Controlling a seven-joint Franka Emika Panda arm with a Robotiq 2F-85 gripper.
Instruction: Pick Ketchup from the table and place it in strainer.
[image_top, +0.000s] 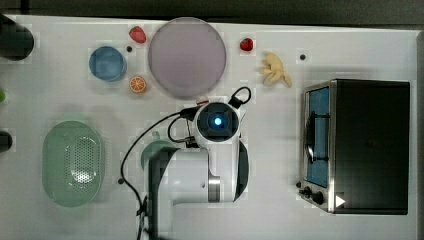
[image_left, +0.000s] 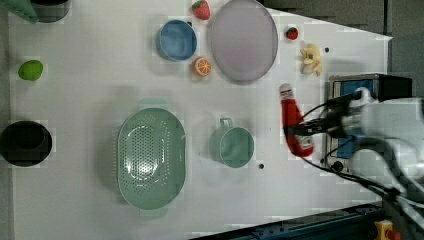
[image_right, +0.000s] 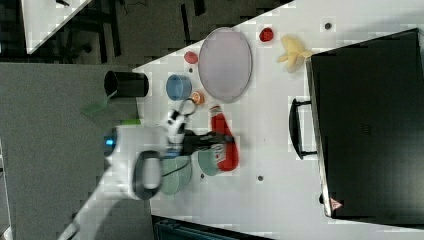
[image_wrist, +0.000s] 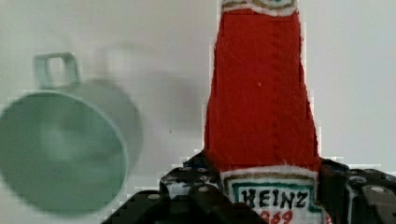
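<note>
The gripper (image_wrist: 261, 196) clamps the ketchup (image_wrist: 261, 93) by its label, beside the teal cup (image_wrist: 60, 154) — a shallow pinch could let it swing or slip before the strainer (image_left: 150, 157).

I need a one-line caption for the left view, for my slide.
Fingers closed around the ketchup bottle above the white table, beside a teal cup and the green strainer.

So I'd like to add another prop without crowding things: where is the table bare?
In the left view, bare table lies between the lime, the blue bowl and the strainer, and below the teal cup. It is crowded around the purple plate, orange slice and strawberries.
</note>
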